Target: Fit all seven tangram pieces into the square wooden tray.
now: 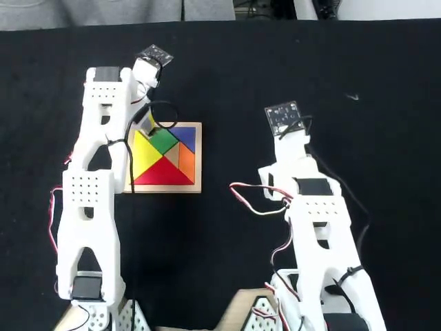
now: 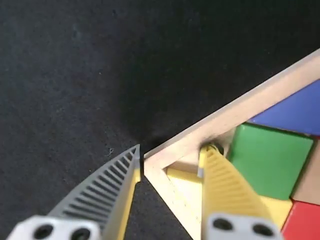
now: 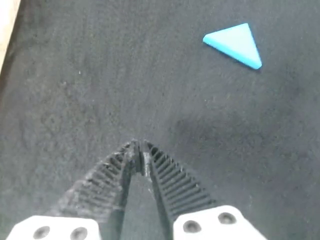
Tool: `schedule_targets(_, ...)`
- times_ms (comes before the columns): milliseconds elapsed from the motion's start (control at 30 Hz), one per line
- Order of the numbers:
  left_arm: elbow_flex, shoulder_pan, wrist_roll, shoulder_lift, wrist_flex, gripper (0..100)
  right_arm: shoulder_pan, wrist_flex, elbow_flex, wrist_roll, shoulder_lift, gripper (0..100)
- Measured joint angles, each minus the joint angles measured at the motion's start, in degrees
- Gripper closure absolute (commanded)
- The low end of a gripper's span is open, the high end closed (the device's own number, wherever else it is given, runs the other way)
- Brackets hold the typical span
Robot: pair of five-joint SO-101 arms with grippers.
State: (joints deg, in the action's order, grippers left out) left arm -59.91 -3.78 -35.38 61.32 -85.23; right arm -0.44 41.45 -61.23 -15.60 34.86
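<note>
Tray (image 1: pixel 165 189), left of centre: left gripper (image 2: pixel 172 152) spread astride its far-left corner, steadying it, I judge; right gripper (image 3: pixel 140 146) pinched together, empty, near loose blue triangle (image 3: pixel 235 44) awaiting pickup.

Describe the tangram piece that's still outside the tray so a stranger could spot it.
On the black cloth, look ahead of the right hand, which is shut on nothing. A light-blue triangle lies flat there, apart from the hand. It alone sits on bare cloth; the other pieces sit in the wooden tray, whose blue piece is darker.
</note>
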Motion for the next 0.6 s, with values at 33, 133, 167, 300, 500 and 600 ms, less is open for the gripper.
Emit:
schedule_targets(33, 0.00, 0.00, -0.09, 0.00, 0.00, 81, 0.00, -0.35, 0.00, 0.00, 0.00, 98.7)
schedule_targets(133, 0.00, 0.00, -0.09, 0.00, 0.00, 81, 0.00, -0.44, 0.00, 0.00, 0.00, 98.7)
schedule_targets(167, 0.00, 0.00, -0.09, 0.09, 0.00, 81, 0.00, -0.44, 0.00, 0.00, 0.00, 98.7)
schedule_targets(300, -0.62, 0.00, 0.09, 1.14, -0.62, 81, 0.00, -0.44, 0.00, 0.00, 0.00, 98.7)
schedule_targets(500, -1.14, -0.26, -6.24, 1.23, -5.54, 81, 0.00, -0.44, 0.00, 0.00, 0.00, 98.7)
schedule_targets(600, -1.32, -0.79, -7.03, 1.23, -7.74, 81, 0.00, -0.44, 0.00, 0.00, 0.00, 98.5)
